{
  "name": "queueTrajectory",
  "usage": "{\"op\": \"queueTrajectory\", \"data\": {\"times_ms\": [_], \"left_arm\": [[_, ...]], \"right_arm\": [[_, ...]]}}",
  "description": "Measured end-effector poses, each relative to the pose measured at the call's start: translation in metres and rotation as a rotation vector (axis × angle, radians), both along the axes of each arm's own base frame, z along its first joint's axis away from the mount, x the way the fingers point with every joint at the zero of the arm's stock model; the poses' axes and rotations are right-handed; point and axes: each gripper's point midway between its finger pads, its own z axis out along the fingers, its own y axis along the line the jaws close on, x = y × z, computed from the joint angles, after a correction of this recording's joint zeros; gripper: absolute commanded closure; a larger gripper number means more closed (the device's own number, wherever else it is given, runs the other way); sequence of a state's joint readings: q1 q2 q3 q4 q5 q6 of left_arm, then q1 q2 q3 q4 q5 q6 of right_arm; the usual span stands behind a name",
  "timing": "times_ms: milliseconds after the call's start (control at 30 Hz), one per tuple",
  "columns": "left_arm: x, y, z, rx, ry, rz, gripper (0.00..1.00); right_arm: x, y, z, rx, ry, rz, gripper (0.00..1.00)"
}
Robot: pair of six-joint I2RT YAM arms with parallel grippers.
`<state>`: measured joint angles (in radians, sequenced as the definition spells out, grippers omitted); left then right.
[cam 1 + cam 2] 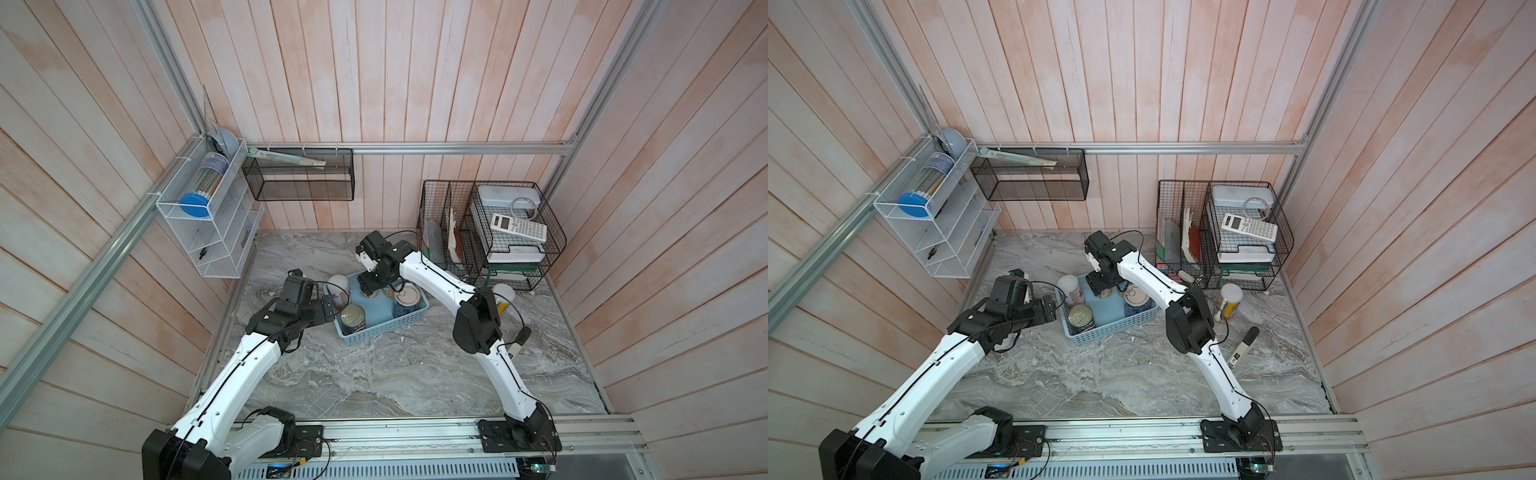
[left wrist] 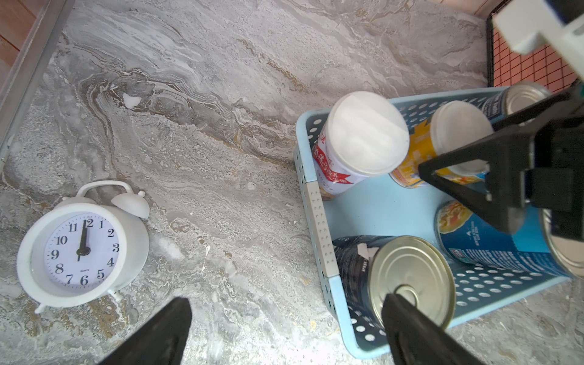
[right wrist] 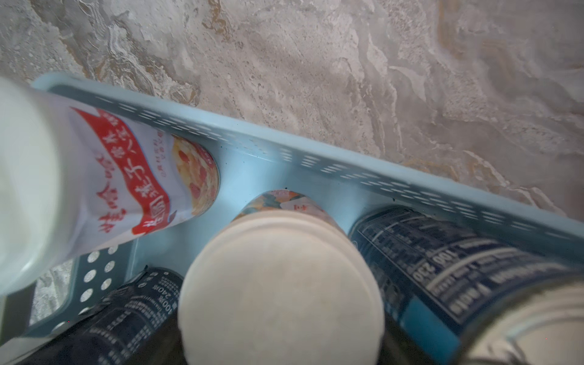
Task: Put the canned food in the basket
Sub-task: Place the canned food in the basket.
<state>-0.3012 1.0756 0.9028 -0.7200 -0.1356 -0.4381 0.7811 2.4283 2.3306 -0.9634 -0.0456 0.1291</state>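
The light-blue basket [image 1: 409,319] [image 2: 319,227] stands mid-table with several cans upright inside. They include a white-lidded red-labelled can [image 2: 363,132], a dark can with a silver lid [image 2: 410,278] and a blue-labelled can [image 2: 486,243]. My right gripper [image 1: 370,289] reaches down into the basket, shut on a white-lidded yellow-labelled can [image 2: 455,132] [image 3: 281,284] that stands on the basket floor. My left gripper [image 2: 284,316] [image 1: 328,309] hangs open at the basket's left end, one finger over the dark can's lid. Another white-lidded yellow can [image 1: 503,297] [image 1: 1230,301] stands on the table to the basket's right.
A white alarm clock [image 2: 82,249] sits on the marble left of the basket. Black wire organisers [image 1: 490,232] fill the back right corner. A white wire rack [image 1: 208,216] and a black mesh shelf [image 1: 299,174] hang on the walls. A small black-and-white device [image 1: 1246,345] lies right of my right arm.
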Motion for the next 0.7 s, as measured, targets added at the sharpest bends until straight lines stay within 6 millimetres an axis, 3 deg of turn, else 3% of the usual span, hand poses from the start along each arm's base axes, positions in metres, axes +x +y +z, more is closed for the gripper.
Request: {"op": "queueTrajectory", "data": {"times_ms": [233,700], "left_arm": [[0.0,0.0,-0.002,0.001,0.002,0.0,0.0],[0.0,0.0,-0.003,0.001,0.001,-0.001,0.0]], "right_arm": [[0.002,0.003,-0.005,-0.003,-0.008,0.004,0.35],[0.009,0.011,0.0,0.027,-0.041,0.0,0.17]]}}
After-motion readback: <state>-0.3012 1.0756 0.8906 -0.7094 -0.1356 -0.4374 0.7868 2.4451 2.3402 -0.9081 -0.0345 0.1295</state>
